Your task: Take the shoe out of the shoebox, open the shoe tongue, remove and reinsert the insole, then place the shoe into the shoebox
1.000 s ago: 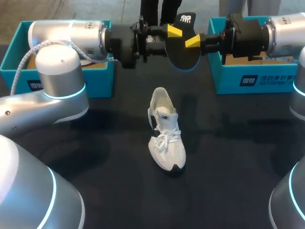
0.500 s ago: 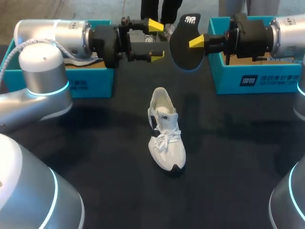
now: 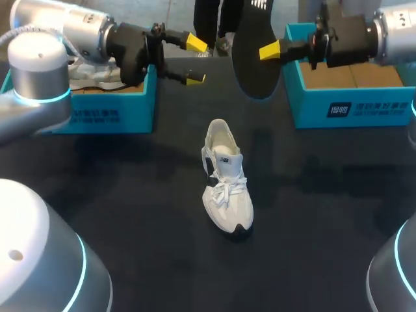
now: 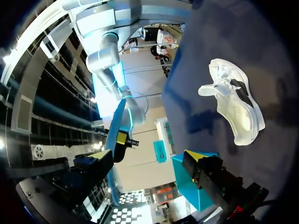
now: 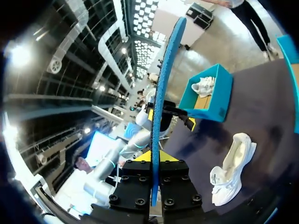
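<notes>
Head view: the left gripper (image 3: 195, 60) has let go of the insole (image 3: 255, 62) and drawn back, fingers spread. The right gripper (image 3: 268, 51) alone pinches it, aloft beyond the shoe (image 3: 225, 175) on the table (image 3: 130, 195). Left wrist view: nothing between its fingers. Right wrist view: insole edge-on in the pinch, likely ready for reinsertion.

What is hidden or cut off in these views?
Insole, head view: its top is cut off by the upper edge.
Right gripper, head view: the far finger is hidden behind the insole.
Left shoebox, head view: the left arm covers much of its inside.
Right shoebox, head view: the right arm covers part of its inside.
</notes>
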### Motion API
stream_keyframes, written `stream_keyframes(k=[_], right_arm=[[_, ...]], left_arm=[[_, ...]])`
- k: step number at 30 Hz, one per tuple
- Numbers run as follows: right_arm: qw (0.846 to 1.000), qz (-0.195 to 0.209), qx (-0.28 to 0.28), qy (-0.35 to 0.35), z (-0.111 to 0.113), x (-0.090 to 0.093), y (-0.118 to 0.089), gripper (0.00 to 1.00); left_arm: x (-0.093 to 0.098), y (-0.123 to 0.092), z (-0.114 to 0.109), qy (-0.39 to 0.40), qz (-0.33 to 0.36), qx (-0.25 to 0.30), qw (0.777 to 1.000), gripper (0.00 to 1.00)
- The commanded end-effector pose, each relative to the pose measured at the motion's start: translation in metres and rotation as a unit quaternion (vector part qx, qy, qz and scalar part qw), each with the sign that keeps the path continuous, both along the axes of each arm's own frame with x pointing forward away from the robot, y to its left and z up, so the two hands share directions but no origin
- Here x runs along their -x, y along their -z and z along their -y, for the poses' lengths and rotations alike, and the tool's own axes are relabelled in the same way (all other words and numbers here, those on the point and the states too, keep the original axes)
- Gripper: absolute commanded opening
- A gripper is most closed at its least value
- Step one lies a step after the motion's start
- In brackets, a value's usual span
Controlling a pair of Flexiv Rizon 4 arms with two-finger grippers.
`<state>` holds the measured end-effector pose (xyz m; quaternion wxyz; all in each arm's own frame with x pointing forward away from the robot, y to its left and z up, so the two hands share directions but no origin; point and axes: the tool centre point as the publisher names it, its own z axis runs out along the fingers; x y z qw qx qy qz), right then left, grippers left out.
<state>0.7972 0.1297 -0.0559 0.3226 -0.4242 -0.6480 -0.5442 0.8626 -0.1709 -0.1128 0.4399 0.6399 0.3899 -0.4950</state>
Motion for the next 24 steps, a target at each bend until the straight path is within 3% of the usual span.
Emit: stream_keyframes(k=[1, 13, 24], right_arm=[[1.000, 0.019, 0.012, -0.014, -0.0003, -0.0052, -0.0085, 0.00], [0.995, 0.084, 0.002, -0.062, -0.0080, -0.0088, -0.0132, 0.00], [0.995, 0.084, 0.002, -0.062, -0.0080, -0.0088, -0.0132, 0.00]], left_arm=[[-0.0075, 0.0020, 0.0006, 0.047, 0.006, -0.014, 0.999, 1.00], [-0.0126, 0.0090, -0.0006, 0.051, 0.014, -0.032, 0.998, 1.00], [-0.0141, 0.0111, 0.0004, 0.032, 0.025, -0.038, 0.998, 1.00]])
